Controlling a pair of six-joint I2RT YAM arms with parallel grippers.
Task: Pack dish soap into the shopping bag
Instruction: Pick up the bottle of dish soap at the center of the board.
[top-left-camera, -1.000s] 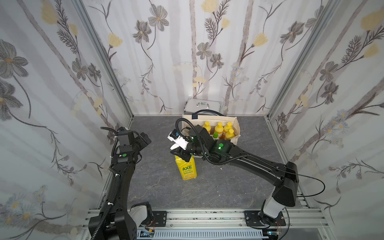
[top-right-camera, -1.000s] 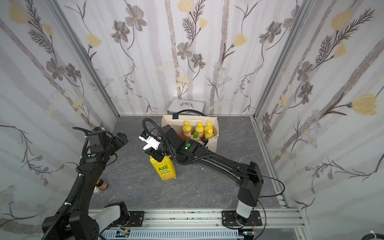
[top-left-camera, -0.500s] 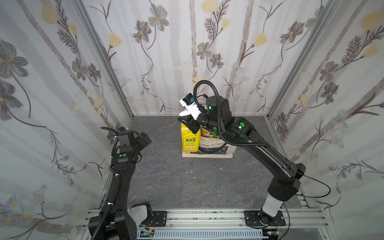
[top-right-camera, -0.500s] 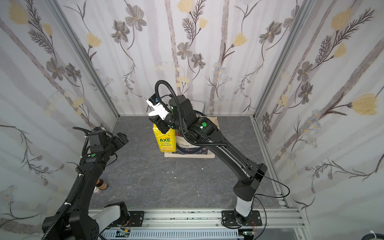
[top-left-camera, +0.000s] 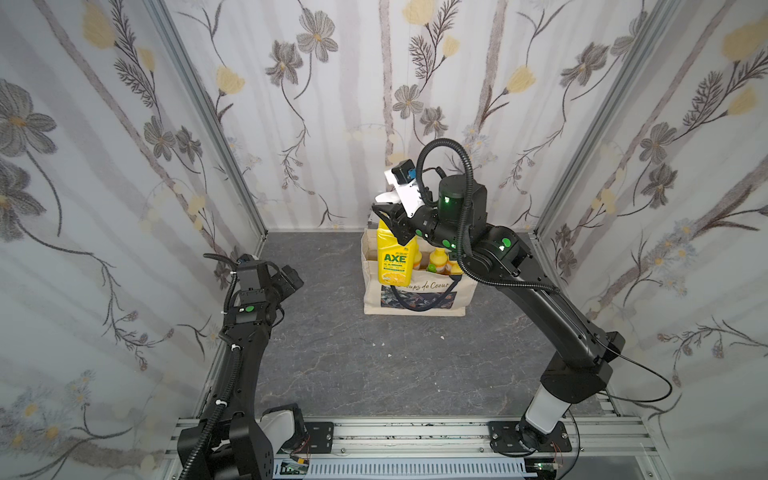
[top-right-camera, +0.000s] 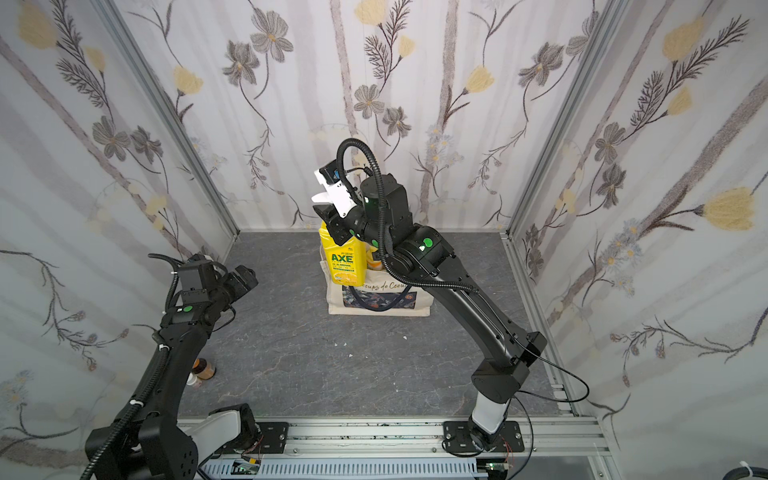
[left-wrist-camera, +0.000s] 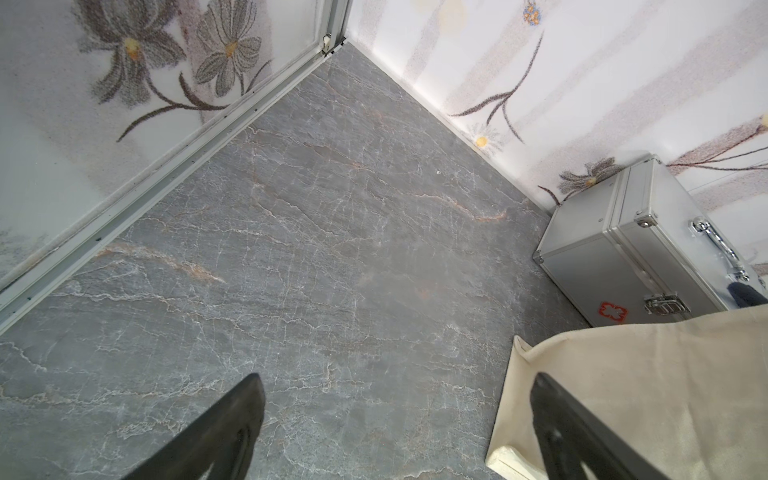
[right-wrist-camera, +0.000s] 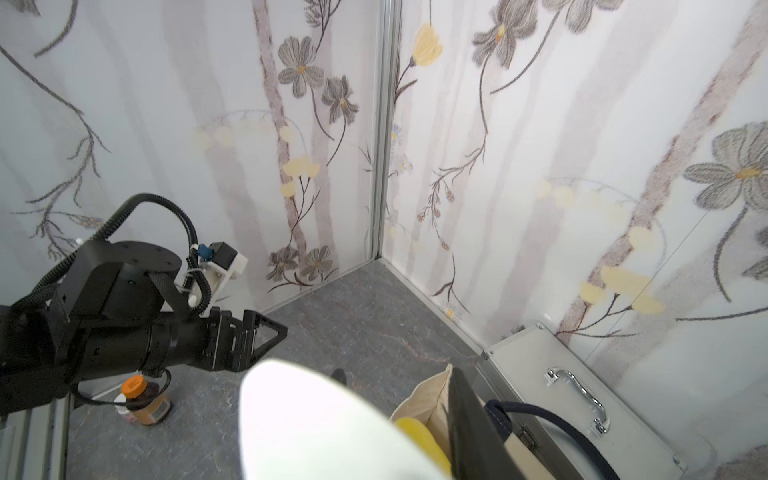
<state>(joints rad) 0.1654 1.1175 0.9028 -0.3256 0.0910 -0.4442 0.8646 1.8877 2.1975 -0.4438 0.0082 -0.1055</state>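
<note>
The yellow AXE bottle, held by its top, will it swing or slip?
Likely heavy for the grip: the AXE pump bottle is large, and the right gripper pinches only its top, so it may swing. Its smooth plastic could slip. It hangs upright at the shopping bag.

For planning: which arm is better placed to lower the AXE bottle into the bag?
Right. The right gripper holds the AXE bottle at the shopping bag; the left gripper is apart, open.

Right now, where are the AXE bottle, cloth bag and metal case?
AXE bottle (top-left-camera: 395, 259): a top view, label.
cloth bag (top-left-camera: 419, 297): a top view, front panel.
metal case (left-wrist-camera: 602, 270): left wrist view, side wall.
</note>
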